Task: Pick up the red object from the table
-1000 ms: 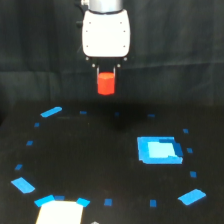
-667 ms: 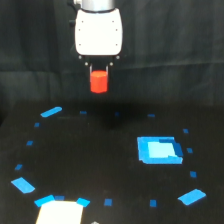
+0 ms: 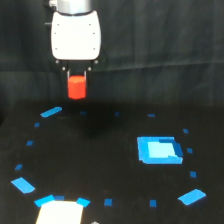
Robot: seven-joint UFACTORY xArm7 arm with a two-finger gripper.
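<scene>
In the exterior view, the small orange-red block (image 3: 77,87), a short stubby prism, hangs directly beneath the broad white head of the arm (image 3: 75,34), toward the upper part of the view's left half. The hand (image 3: 76,82) points straight down and is closed on the block: two dark fingers (image 3: 68,76) flank its upper edges, one on each side, and the block's lower part sticks out below them. The block is narrower than the white head above it and sits centred under it.

The block is clear of the flat black table (image 3: 100,165); it shows against the black curtain backdrop (image 3: 165,45), above the table's far edge. A faint darker patch lies on the table below and a little toward the view's right of the block.

On the table, a slanted strip of blue tape (image 3: 51,111) lies nearest, just below the block toward the view's left. Small blue tape marks are scattered in a loose ring across the surface. A larger bright blue square patch (image 3: 159,149) sits well apart from the block, toward the view's right. At the bottom edge, toward the view's left, a pale white rectangular shape (image 3: 59,212) is partly cut off, with blue tape at its upper corners.
</scene>
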